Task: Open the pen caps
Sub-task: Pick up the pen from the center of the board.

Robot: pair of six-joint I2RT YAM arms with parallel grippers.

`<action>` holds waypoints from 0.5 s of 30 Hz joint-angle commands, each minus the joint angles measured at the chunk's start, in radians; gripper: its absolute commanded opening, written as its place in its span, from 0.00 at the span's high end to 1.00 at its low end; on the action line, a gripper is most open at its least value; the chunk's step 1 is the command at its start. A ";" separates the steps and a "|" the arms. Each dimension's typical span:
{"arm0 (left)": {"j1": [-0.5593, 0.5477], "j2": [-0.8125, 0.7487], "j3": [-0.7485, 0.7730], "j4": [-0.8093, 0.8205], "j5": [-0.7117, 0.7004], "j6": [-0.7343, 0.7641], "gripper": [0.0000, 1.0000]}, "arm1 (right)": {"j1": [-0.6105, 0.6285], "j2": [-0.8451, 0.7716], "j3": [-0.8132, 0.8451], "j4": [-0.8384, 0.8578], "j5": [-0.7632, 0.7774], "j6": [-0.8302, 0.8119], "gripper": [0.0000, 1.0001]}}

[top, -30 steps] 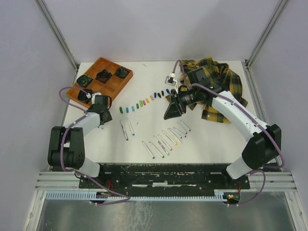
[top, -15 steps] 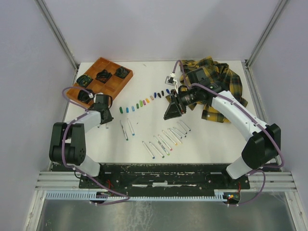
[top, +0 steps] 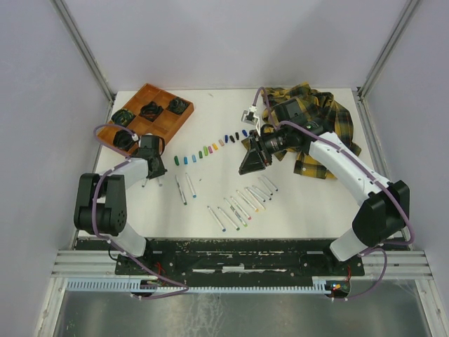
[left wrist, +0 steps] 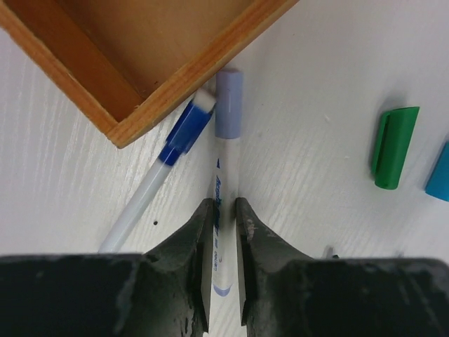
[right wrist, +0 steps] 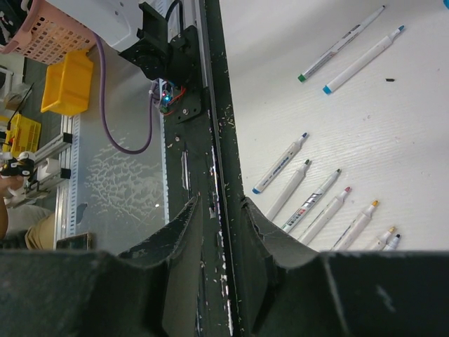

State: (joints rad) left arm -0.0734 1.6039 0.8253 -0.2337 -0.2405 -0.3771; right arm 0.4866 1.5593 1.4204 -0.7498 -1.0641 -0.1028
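Wooden tray (left wrist: 189, 74) sits at far left of the white table (top: 316, 203); top view shows 3 dark objects in its back compartments. Left gripper (left wrist: 224, 205) is just off the tray's near corner, jaws closed on the barrel of 1 white marker (left wrist: 223, 182), which lies flat on the table. That marker wears a lavender cap (left wrist: 229, 102), and the cap end touches the tray's outer wall. A second marker (left wrist: 137, 207) lies beside it at a slant, its blue cap (left wrist: 186, 128) also on and up against the tray corner. So 2 caps are on their pens. To the right, loose on the table: 1 green cap (left wrist: 393, 146) and 1 teal cap (left wrist: 440, 172) at the frame edge. These start the loose cap row (top: 210, 148), which runs diagonally toward centre; about 11 caps, too small for a firm count. Nearer the arms, 2 uncapped markers (top: 186, 187) lie side by side; further right is a fanned marker group (right wrist: 309, 203), 7 countable in the right wrist view. Right gripper (right wrist: 219, 203) hangs above the table at centre, jaws slightly parted with nothing between them. 1 crumpled yellow plaid shirt (top: 316, 105) lies at far right
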 commanded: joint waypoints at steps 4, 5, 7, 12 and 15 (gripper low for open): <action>-0.001 0.014 0.019 -0.026 0.039 0.015 0.91 | -0.008 -0.008 -0.004 0.023 -0.045 -0.009 0.66; -0.003 0.003 0.017 -0.027 0.039 0.012 0.93 | -0.008 -0.009 -0.005 0.025 -0.046 -0.008 0.66; -0.012 -0.036 0.010 -0.024 0.042 0.002 0.97 | -0.009 -0.009 -0.006 0.027 -0.050 -0.008 0.66; -0.038 -0.140 -0.011 -0.013 0.058 -0.017 0.97 | -0.009 -0.014 -0.011 0.036 -0.057 0.000 0.66; -0.054 -0.223 -0.030 -0.004 0.074 -0.032 0.97 | -0.008 -0.018 -0.018 0.048 -0.066 0.006 0.66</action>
State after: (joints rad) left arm -0.1085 1.5032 0.8078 -0.2611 -0.1974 -0.3779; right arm 0.4820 1.5593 1.4075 -0.7479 -1.0832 -0.1013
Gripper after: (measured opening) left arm 0.179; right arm 0.344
